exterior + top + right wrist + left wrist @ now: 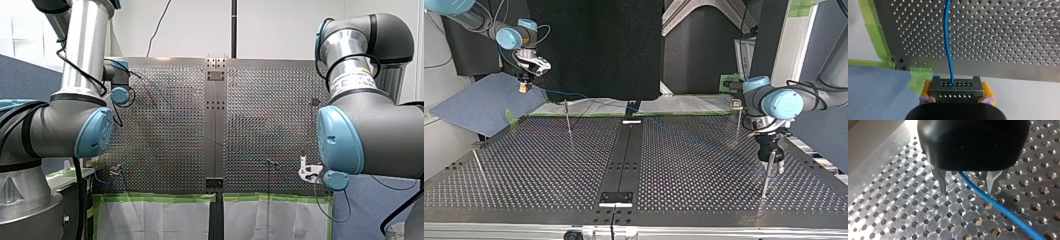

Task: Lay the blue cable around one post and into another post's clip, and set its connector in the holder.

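A thin blue cable (948,42) leaves a black connector block (948,94) dotted with holes. My right gripper (957,88) is shut on that block, a yellow pad on each side. In the top view my right gripper (525,86) hangs beyond the plate's far left corner, over a blue sheet. The cable (574,94) runs faintly across the plate to my left gripper (773,163), which stands low beside a thin post (765,182). In the left wrist view my left gripper (967,187) is open, and the cable (1003,211) passes loosely between its metal fingers (942,182).
The perforated plate (539,165) carries other thin posts: one at the top view's far left-centre (568,119), one at the left edge (478,166), and one with a clip on top at the far right (737,117). A black strip (624,155) runs down the middle. Green tape (878,37) lines the far edge.
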`<act>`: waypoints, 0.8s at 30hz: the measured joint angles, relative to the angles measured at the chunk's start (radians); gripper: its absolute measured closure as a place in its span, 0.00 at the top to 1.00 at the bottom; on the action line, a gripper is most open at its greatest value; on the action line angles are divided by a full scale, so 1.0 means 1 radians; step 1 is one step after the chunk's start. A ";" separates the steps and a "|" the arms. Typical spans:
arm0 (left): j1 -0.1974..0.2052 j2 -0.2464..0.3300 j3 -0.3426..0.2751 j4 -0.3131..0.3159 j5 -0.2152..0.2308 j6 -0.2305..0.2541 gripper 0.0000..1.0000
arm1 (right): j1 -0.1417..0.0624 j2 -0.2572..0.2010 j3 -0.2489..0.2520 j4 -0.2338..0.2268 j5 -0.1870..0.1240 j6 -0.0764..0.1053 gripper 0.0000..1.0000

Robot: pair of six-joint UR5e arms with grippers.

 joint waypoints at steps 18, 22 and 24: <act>0.001 0.000 -0.001 -0.001 0.000 -0.006 0.80 | -0.055 0.078 0.015 -0.127 -0.144 0.081 0.00; 0.007 0.000 -0.013 0.005 -0.001 -0.025 0.80 | -0.059 0.085 0.015 -0.132 -0.159 0.081 0.00; 0.014 0.000 -0.026 0.016 0.002 -0.042 0.80 | -0.060 0.086 0.015 -0.132 -0.163 0.080 0.00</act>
